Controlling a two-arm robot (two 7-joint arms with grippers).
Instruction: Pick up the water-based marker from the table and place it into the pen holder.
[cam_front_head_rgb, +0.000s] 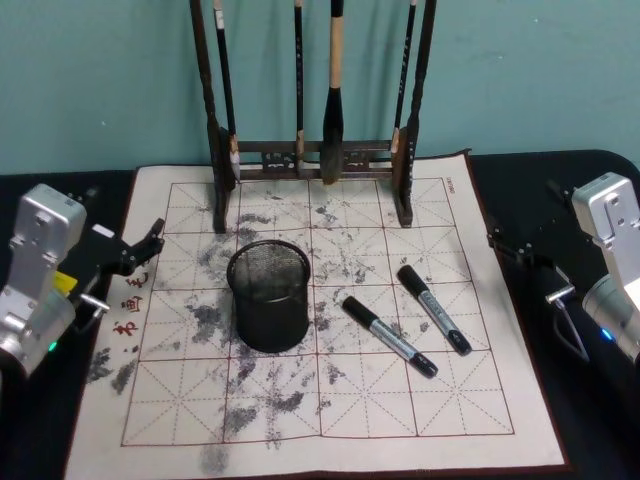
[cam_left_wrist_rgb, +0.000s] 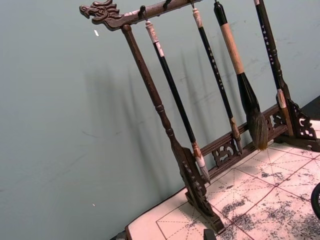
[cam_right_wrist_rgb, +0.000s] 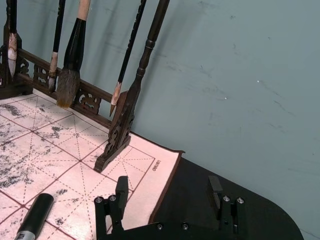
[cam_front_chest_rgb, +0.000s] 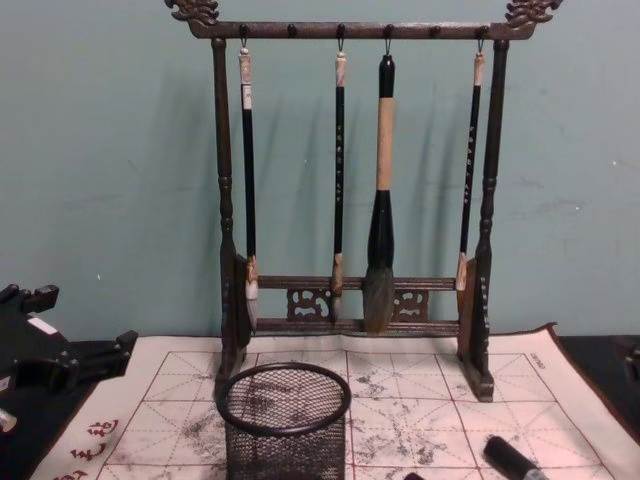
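Head view: black wire-mesh pen holder (cam_front_head_rgb: 268, 325)

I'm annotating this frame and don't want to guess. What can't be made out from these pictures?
- Print on the left marker and right marker: too small in the head view.
- Pen holder base: cut off by the chest view's bottom edge.
- Brush rack top bar: cut off by the head view's upper edge.
- Left gripper: nearly all below the left wrist view's bottom edge.
- Right gripper sits open, unobstructed.

Silver-grey boxy arm housings (cam_front_head_rgb: 45, 245) — green light (cam_front_head_rgb: 52, 347) left, blue light (cam_front_head_rgb: 603, 335) right — carry the black left tool (cam_front_head_rgb: 138, 248) and screw-studded right tool (cam_right_wrist_rgb: 168, 192).
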